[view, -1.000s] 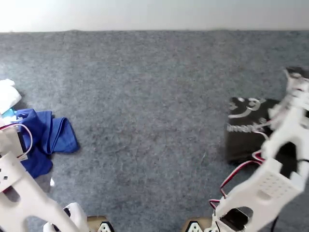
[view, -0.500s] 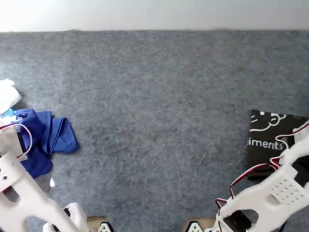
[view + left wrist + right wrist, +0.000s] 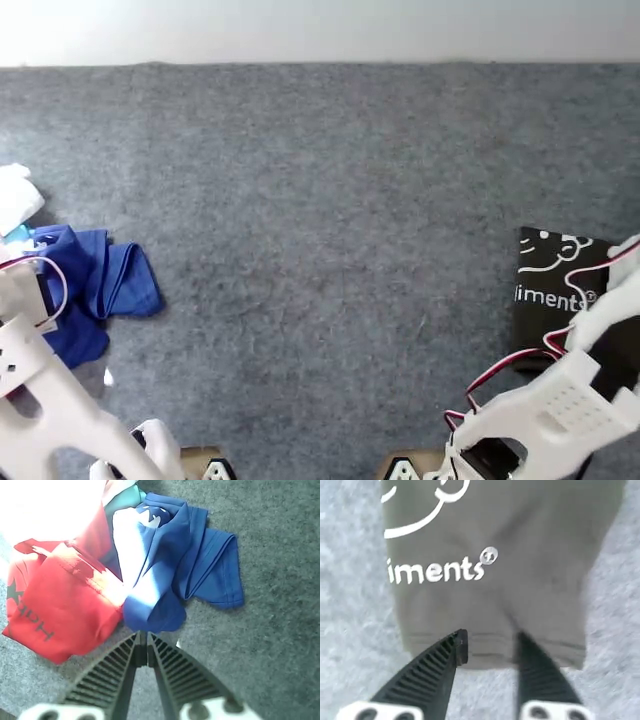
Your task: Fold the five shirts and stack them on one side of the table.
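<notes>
Shirts lie at both ends of the grey table (image 3: 330, 200) we work at. On the right side the black shirt (image 3: 552, 278) lies folded into a flat rectangle with its white print facing up, and our right arm (image 3: 560, 410) crosses its near edge in the high view. From the right wrist we look down on the same black shirt (image 3: 495, 555). The right gripper (image 3: 492, 642) has its two fingers spread apart, their tips over the hemmed edge of the fold and nothing held between them; we cannot tell whether the tips touch the cloth. On the left side the unfolded garments are heaped together. The blue shirt (image 3: 108, 280) is crumpled, with one rolled lobe reaching toward the middle of the table, and a white cloth (image 3: 14, 196) lies just beyond it at the table's edge. Our left arm (image 3: 40, 390) stands near this heap. From the left wrist we see the blue shirt (image 3: 190, 570) touching a red shirt (image 3: 60, 615) with dark lettering, and a strip of teal fabric (image 3: 125, 502) shows behind them. The left gripper (image 3: 147, 649) hangs near the blue shirt's edge with its fingers pressed together and holds nothing.
</notes>
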Motion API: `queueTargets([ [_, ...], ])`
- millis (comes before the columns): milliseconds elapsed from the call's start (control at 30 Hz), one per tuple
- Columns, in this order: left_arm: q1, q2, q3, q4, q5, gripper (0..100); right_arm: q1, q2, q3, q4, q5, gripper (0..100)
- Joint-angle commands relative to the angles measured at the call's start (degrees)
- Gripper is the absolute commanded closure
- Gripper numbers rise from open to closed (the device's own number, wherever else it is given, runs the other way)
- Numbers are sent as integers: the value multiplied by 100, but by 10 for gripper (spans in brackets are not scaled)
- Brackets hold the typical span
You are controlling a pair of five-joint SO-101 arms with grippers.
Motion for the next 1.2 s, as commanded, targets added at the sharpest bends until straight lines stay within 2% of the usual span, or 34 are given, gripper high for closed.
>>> queueTargets([
  [0,18,-97,-31,97,35,987,-75,136,-167,295,-88,976],
  [333,18,-97,-31,97,35,987,-330,1323,501,286,-97,990],
  [533,18,-97,-31,97,35,987,-453,1534,519,286,-70,990],
  [900,18,-97,-31,79,-44,987,-479,-945,633,321,-105,990],
  [1033,229,-97,-31,97,-958,975,-549,-2018,1512,321,-114,990],
  [1167,229,-44,-31,79,-1442,884,-629,-3248,3042,321,-114,990],
])
